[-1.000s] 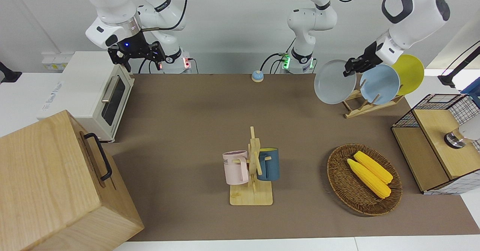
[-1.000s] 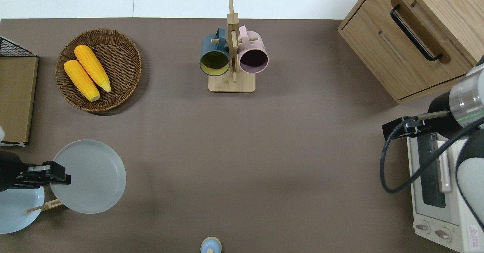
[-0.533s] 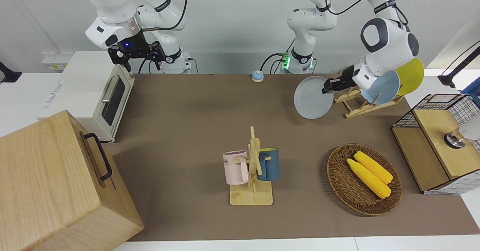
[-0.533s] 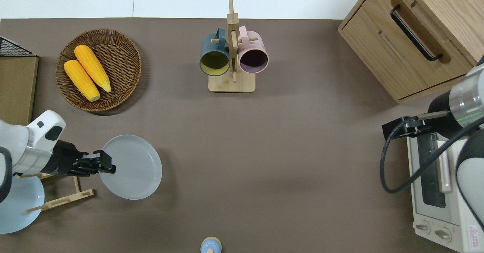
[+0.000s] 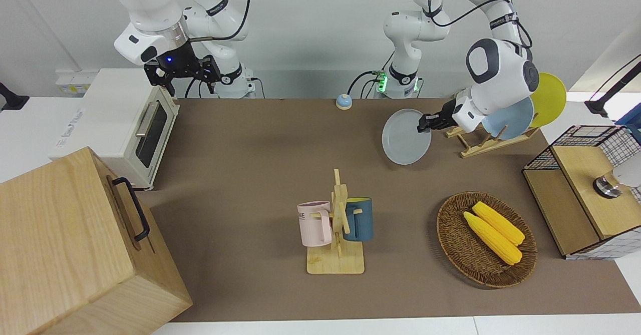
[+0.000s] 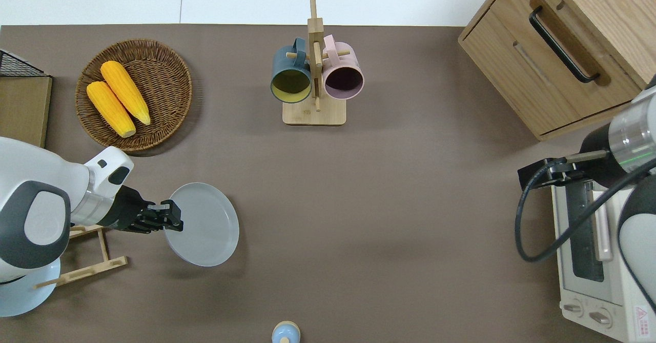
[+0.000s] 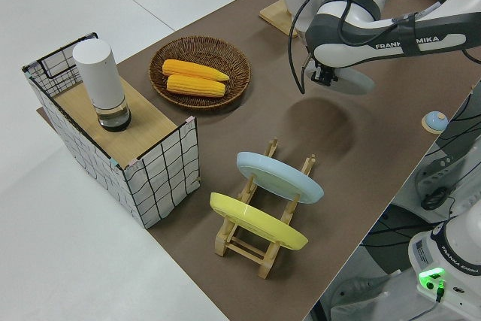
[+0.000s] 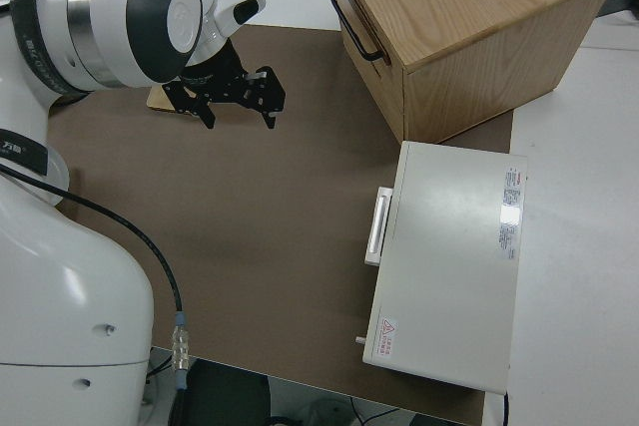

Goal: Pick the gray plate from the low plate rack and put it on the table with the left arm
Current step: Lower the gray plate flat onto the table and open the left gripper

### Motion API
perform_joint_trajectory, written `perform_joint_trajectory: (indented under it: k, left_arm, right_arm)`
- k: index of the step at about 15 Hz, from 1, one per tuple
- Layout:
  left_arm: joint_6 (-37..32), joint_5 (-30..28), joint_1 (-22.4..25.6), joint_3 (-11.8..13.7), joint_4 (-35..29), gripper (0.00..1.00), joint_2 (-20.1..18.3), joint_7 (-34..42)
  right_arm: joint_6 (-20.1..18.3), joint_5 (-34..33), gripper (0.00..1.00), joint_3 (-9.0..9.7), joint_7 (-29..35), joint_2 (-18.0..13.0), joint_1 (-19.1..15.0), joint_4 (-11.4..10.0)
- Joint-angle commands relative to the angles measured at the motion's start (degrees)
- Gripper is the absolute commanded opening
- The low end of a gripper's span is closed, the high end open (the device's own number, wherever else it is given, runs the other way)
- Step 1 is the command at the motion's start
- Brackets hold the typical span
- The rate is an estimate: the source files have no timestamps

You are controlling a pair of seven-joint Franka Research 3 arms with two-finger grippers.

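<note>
Overhead view: gray plate [image 6: 205, 225] in left gripper [image 6: 171, 218]

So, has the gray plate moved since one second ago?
Yes. The gray plate, held by the left gripper, has moved away from the low plate rack, toward the right arm's end.

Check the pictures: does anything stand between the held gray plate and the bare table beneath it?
Nothing visible does. The left gripper holds the gray plate by its rim over bare table, clear of the low plate rack and the corn basket.
</note>
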Motion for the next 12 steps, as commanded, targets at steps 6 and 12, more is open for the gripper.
perform_joint_trajectory:
  k: [6, 12]
  left_arm:
    - [2.9, 0.0, -0.5, 0.1, -1.2, 0.01, 0.7, -0.4]
    - [3.6, 0.1, -0.5, 0.1, -1.6, 0.01, 0.6, -0.4]
  right_arm:
    - [-0.6, -0.4, 0.983, 1.13, 0.7, -0.1, -1.3, 0.4]
    - [-0.6, -0.4, 0.983, 1.21, 0.7, -0.1, -1.3, 0.3]
